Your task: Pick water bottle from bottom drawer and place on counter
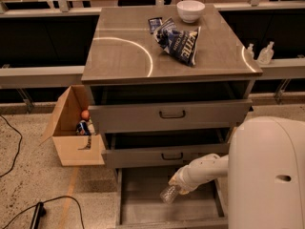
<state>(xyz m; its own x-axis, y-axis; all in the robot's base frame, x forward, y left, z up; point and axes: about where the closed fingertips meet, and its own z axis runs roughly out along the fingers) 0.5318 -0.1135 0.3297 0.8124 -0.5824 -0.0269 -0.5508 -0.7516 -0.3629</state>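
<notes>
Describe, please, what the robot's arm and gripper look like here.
The arm is smooth, rounded and off-white, a thick tube emerging from a large white shell with a small dark slot. It narrows to a pale, tan-tinged gripper over the bottom drawer. No cables or markings show.

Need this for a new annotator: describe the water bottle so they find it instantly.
Start at the grey cabinet's counter, then drop to the open bottom drawer. Over its floor, the gripper on the white arm meets the water bottle. It is the only clear thing there; the pump-top bottles stand beside the counter.
</notes>
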